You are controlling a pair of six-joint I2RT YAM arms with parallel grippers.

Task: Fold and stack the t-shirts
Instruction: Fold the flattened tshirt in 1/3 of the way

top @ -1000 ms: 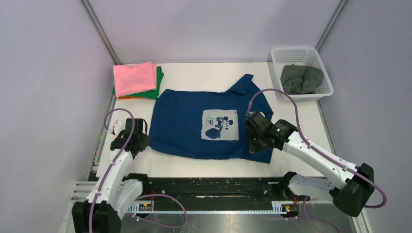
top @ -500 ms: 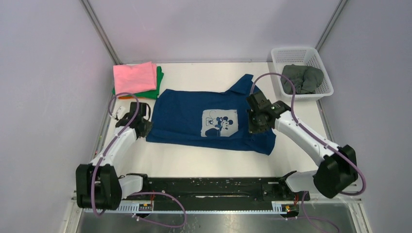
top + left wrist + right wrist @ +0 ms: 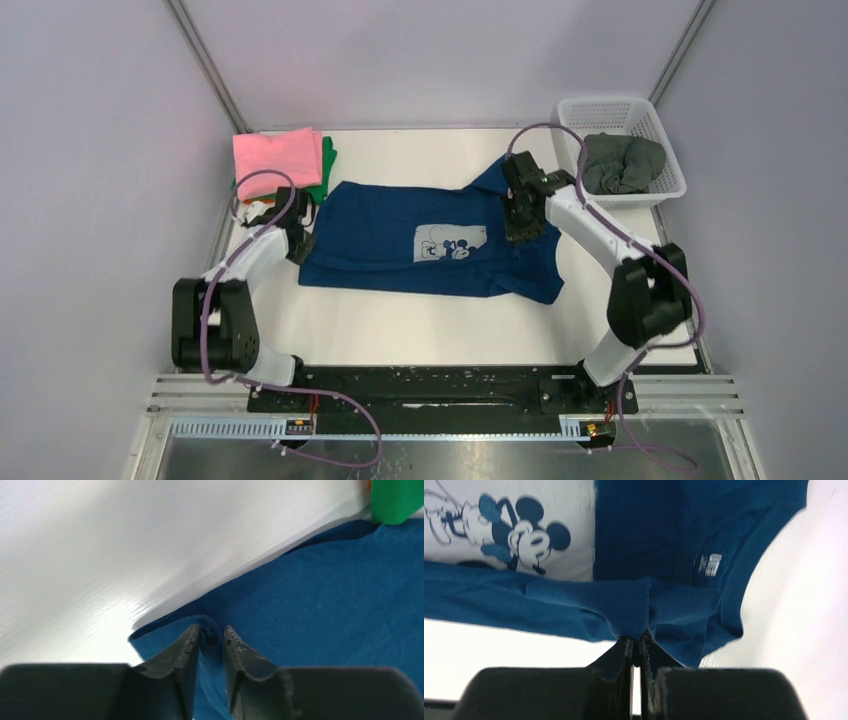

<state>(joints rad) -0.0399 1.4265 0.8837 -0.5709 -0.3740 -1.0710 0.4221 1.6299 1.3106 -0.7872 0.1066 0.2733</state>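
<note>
The navy blue t-shirt (image 3: 400, 255) with a pale cartoon-mouse print lies mid-table, its near edge folded over toward the back. My left gripper (image 3: 297, 240) is opening on the shirt's left hem corner (image 3: 210, 632). My right gripper (image 3: 520, 228) is shut on the shirt's right near edge (image 3: 631, 622), lifted over the print (image 3: 514, 535) and collar. A folded pink t-shirt (image 3: 277, 160) lies on a green one (image 3: 325, 180) with an orange edge below, at the back left. A dark grey-green t-shirt (image 3: 620, 163) lies crumpled in the basket.
A white mesh basket (image 3: 605, 110) stands at the back right corner. Grey walls close in the table on three sides. The folded stack's green corner (image 3: 395, 500) lies just beyond the left gripper. The black rail of the arm bases runs along the near edge.
Both grippers have moved away from the near edge toward the back, carrying the navy shirt's near edge over itself; the fold now covers the lower part of the print.
</note>
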